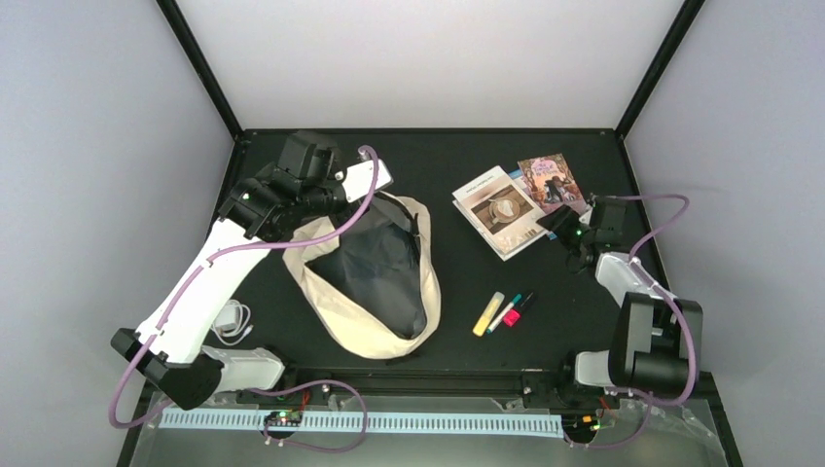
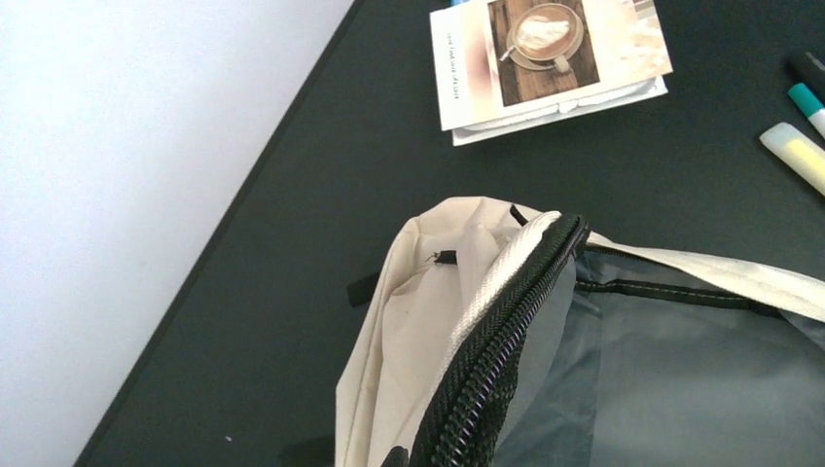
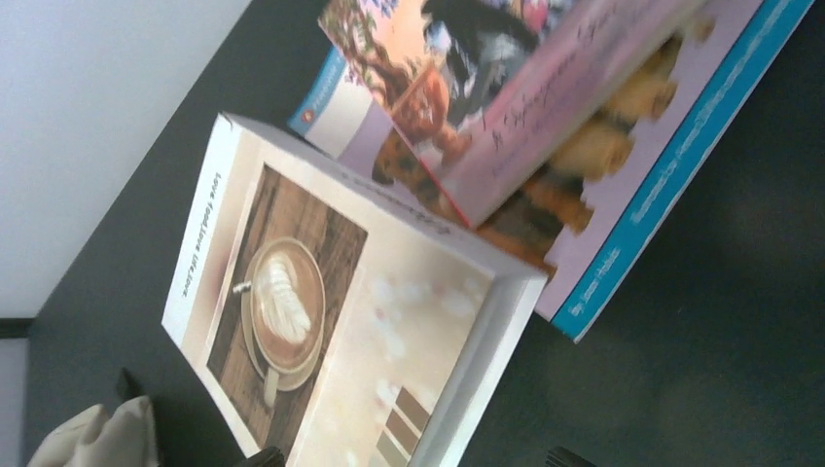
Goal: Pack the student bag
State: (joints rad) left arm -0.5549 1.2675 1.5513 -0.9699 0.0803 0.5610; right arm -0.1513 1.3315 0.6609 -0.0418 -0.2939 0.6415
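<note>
The large cream fabric student bag [image 1: 336, 306] lies left of centre on the black surface [image 1: 486, 165], with its mouth open and the grey lining showing. The left pincer [image 1: 382, 195] is closed together on the far rim near the zipper and holds it raised. The right pincer [image 1: 553, 230] has its jaws apart, on both sides of the near corner of the white paperback book with a coffee cup cover [image 3: 321, 321]. I think a grip on this corner alone may let the book swing or fan open, or drag the pink-covered book [image 3: 525, 88] just beside it. If the rim slips, the mouth may collapse.

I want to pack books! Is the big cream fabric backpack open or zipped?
Open: the big cream fabric backpack gapes, showing grey lining; its zipper is undone.
</note>
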